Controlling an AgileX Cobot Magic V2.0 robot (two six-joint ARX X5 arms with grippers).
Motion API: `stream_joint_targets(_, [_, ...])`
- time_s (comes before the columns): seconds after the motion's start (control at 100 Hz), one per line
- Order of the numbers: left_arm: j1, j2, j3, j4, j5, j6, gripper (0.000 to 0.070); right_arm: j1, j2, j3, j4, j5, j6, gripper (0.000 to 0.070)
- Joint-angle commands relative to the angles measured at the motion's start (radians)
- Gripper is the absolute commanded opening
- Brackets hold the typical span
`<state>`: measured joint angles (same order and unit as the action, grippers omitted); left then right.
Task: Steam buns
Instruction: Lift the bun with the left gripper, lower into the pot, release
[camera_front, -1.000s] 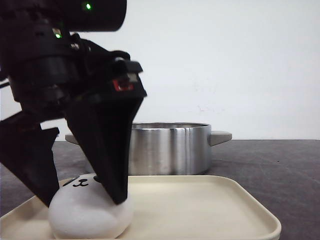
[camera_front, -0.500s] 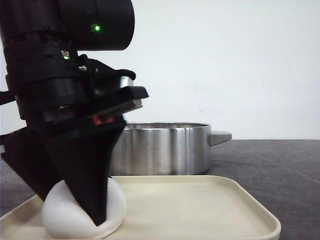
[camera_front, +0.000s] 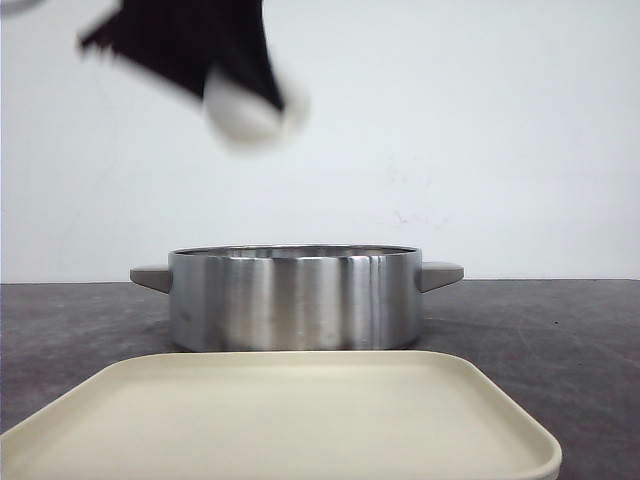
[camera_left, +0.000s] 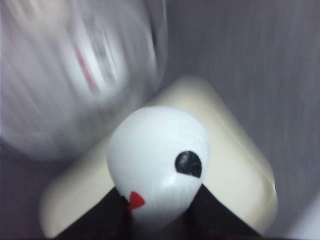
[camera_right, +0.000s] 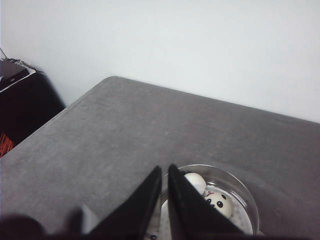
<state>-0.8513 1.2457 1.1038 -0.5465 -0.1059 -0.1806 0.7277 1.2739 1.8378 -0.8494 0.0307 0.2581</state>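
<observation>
— Gripping what, the left hand (camera_front: 245, 100)?
— Closed on one bun (camera_left: 159, 160), raised high above pot (camera_front: 294, 298) and cream tray (camera_front: 300, 420).
— Right hand (camera_right: 164, 172)?
— Fingers nearly together, nothing between; beneath it, two buns (camera_right: 218, 202) inside the pot.

A dark grey, matte tabletop (camera_front: 560, 330) carries two things. A round stainless-steel pot with grey side handles (camera_front: 295, 297) stands at twelve o'clock; a cream rounded-square plastic tray (camera_front: 280, 420) lies at six o'clock, just before it.
</observation>
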Motion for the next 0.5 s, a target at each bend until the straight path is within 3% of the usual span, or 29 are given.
stream_joint_targets(0.0, [0.013,0.024,0.017,0.05,-0.033,0.133,0.0,0.013,0.014,0.023,0.008,0.003,-0.011,0.0012])
stream_joint_targets(0.08, [0.053,0.034,0.019,0.134,-0.032,0.178,0.0,0.02,0.014,0.023,0.008,0.003,-0.011,0.0012])
stream_joint_targets(0.22, [0.114,0.106,0.019,0.23,-0.028,0.185,0.0,0.036,0.014,0.023,0.008,0.003,-0.003,0.0012])
stream_joint_targets(0.49, [0.199,0.298,0.019,0.229,-0.024,0.145,0.0022,0.077,0.014,0.023,0.008,0.004,-0.003,0.0012])
